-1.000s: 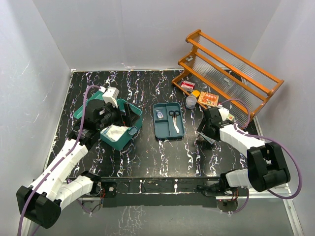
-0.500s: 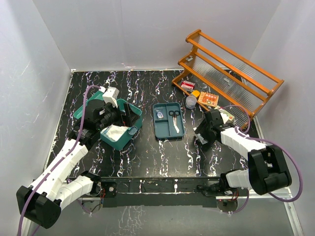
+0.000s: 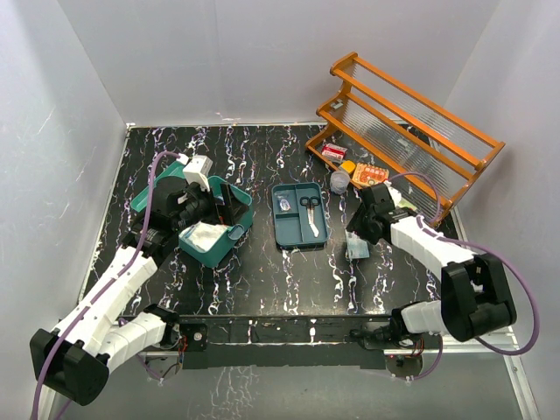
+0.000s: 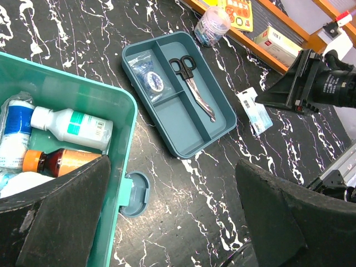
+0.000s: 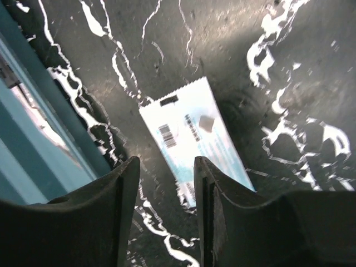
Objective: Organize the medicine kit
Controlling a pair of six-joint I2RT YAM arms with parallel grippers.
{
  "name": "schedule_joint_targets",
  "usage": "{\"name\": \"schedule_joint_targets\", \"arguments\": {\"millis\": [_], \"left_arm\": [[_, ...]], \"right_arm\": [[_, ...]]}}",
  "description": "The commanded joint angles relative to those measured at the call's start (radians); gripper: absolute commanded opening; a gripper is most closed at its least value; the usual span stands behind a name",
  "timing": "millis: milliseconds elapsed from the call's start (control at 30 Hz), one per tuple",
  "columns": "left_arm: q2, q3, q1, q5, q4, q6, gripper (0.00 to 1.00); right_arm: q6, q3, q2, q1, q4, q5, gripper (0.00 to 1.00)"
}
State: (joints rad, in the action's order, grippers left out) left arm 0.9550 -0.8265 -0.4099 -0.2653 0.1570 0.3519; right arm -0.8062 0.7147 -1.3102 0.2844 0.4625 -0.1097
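At the left of the tabletop (image 3: 262, 157): kit (image 4: 119, 144), lid open, latch (image 4: 136, 192) jutting from the front wall. Inside, side by side: white bottle (image 4: 72, 127) with a teal label, amber bottle (image 4: 61, 161) with an orange cap, and a blue-and-white item (image 4: 14, 130) at the far end.

Above the kit's near wall: left tool (image 4: 172, 167), released, spread wide, gripping nothing. One finger (image 4: 61, 211) over the wall, the other (image 4: 289, 217) out over bare tabletop.

Right of the kit and apart from it: tray (image 4: 189, 133) with three compartments. Scissors (image 4: 192, 78) in the long one, clear bag (image 4: 149, 75) in a small one.

Right of the tray, flat on the tabletop: pale packet (image 5: 194, 144), barcode up.

Low over the packet's far end: right tool (image 5: 166, 167), pointing down, jaws close together but apart, marble showing through the gap. No grip on the packet to be seen; contact with it impossible to tell.

At the far right: orange rack (image 3: 411, 114), with a small box (image 4: 281, 40) and an orange card (image 4: 238, 10) at its foot. Clear jar (image 4: 212, 25) on the tabletop between rack and tray.
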Motion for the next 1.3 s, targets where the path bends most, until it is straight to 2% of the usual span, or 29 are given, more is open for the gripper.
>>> {"name": "schedule_joint_targets", "arguments": {"millis": [0, 133, 367, 567, 867, 1133, 1267], "left_arm": [[-0.006, -0.012, -0.004, 0.003, -0.023, -0.002, 0.93], [0.001, -0.016, -0.004, 0.005, -0.026, -0.001, 0.93], [0.005, -0.019, -0.004, 0.006, -0.025, -0.001, 0.93], [0.004, -0.022, -0.004, 0.009, -0.022, -0.001, 0.93], [0.005, -0.023, -0.005, 0.011, -0.023, 0.001, 0.93], [-0.002, -0.02, -0.004, 0.015, -0.014, -0.004, 0.93], [-0.002, -0.021, -0.004, 0.016, -0.013, -0.007, 0.93]], "right_arm": [[0.182, 0.083, -0.062, 0.002, 0.034, -0.129, 0.4], [0.235, 0.102, -0.117, 0.002, 0.047, -0.135, 0.38], [0.295, 0.106, -0.203, 0.002, 0.04, -0.007, 0.31], [0.305, 0.109, -0.232, 0.004, 0.047, -0.022, 0.28], [0.305, 0.128, -0.225, 0.013, 0.059, -0.057, 0.0], [0.302, 0.143, -0.193, 0.02, 0.061, -0.067, 0.01], [0.326, 0.181, -0.18, 0.042, 0.106, -0.155, 0.2]]}}
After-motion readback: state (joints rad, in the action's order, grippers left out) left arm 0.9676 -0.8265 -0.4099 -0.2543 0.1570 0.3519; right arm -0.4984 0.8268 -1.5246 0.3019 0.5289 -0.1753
